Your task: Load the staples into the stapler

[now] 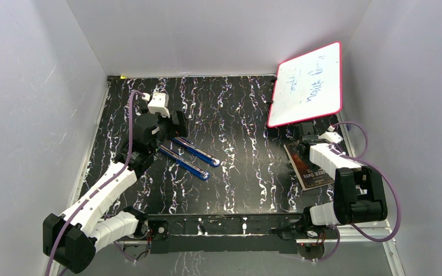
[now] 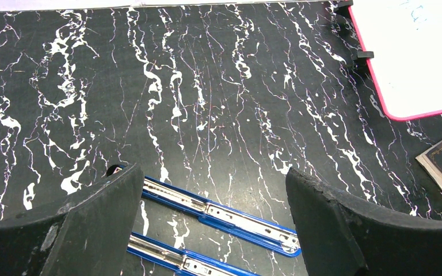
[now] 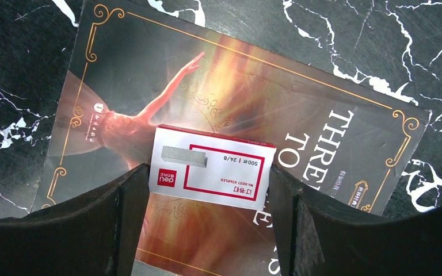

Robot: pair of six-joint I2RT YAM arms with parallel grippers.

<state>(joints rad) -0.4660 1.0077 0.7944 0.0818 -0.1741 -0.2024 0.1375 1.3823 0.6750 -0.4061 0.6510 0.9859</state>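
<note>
Two long blue things lie flat on the black marbled table, silver-lined and side by side. My left gripper (image 2: 214, 195) hovers open just above their left ends, at the left of the top view (image 1: 171, 135). My right gripper (image 3: 210, 195) is down over a book at the right (image 1: 306, 135). Its fingers touch both short ends of a small red-and-white box (image 3: 218, 167) lying flat on the cover. The staples themselves are hidden; only a printed picture of them shows on the box.
The book (image 3: 299, 92) lies near the table's right edge (image 1: 311, 169). A pink-framed whiteboard (image 1: 308, 86) leans at the back right, close behind my right gripper. Grey walls enclose the table on three sides.
</note>
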